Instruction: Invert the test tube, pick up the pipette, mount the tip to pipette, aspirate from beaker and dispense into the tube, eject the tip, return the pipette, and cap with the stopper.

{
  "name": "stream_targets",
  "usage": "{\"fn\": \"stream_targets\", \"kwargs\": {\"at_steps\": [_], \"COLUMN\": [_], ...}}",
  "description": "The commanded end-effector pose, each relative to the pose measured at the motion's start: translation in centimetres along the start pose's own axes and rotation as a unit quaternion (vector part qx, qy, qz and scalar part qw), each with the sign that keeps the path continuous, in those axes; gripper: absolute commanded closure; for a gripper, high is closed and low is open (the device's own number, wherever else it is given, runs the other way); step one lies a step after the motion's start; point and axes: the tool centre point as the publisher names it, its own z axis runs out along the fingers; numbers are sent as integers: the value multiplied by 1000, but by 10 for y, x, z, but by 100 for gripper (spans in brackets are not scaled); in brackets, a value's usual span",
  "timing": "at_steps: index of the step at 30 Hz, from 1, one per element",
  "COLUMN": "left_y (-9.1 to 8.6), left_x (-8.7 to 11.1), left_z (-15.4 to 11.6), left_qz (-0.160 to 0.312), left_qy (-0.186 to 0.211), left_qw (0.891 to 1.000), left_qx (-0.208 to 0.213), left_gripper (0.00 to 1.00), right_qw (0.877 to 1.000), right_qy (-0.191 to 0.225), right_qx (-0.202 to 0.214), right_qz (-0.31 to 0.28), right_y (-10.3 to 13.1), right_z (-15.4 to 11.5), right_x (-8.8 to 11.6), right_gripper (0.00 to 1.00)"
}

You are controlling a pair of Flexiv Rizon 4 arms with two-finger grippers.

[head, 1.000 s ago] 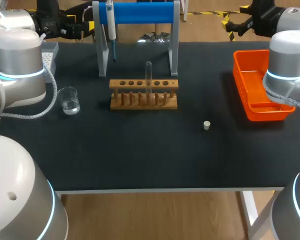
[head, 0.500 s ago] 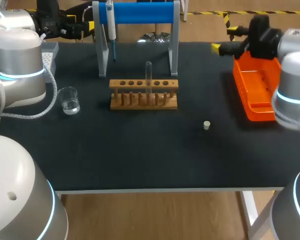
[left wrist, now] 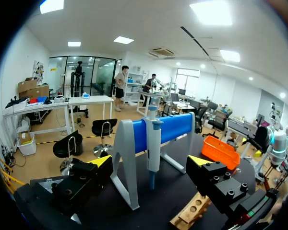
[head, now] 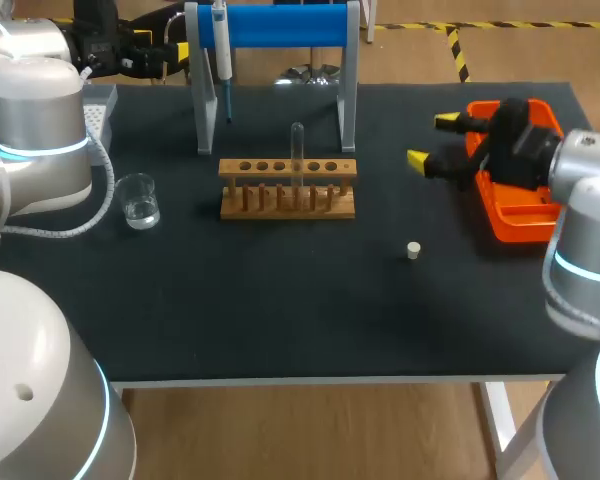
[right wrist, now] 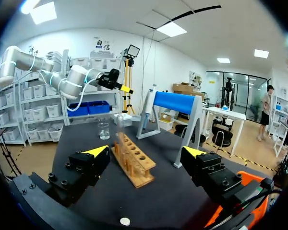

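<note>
Head view, right tool [head: 432, 140] wide open, empty, near orange tray [head: 502, 222]

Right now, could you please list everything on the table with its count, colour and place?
pipette: one, white and blue, hanging on stand
stand: one, blue and grey, rear middle
rack: one, wooden, before the stand
test tube: one, clear, upright in rack
beaker: one, clear, left of rack
stopper: one, pale, right of rack, nearer front
tray: one, orange, right side
box: one, grey, rear left
left gripper: open, facing the pipette
right gripper: open, by tray's left edge
</note>
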Motion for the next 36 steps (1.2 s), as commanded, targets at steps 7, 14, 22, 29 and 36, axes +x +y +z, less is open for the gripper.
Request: {"fn": "stream_targets", "kwargs": {"at_steps": [7,14,22,29,36], "left_y": [0,0,0,20,53], "left_x": [0,0,0,53,118], "left_z": [0,0,0,-18,-35], "left_qz": [0,0,0,49,83], "left_qy": [0,0,0,3,12], "left_qw": [1000,1000,1000,999,996], "left_qx": [0,0,0,18,40], "left_gripper": [0,0,0,0,0], "right_qw": [1000,1000,1000,1000,1000], "right_qy": [9,9,9,9,9], "right_qx": [-1,-1,-1,-1,-1], "right_qz": [-23,-23,-23,-23,-23], "right_y": [-12,-12,-12,-12,-12], "right_z": [0,0,0,0,0], "right_x": [31,31,31,31,31], "right_gripper": [0,0,0,0,0]}}
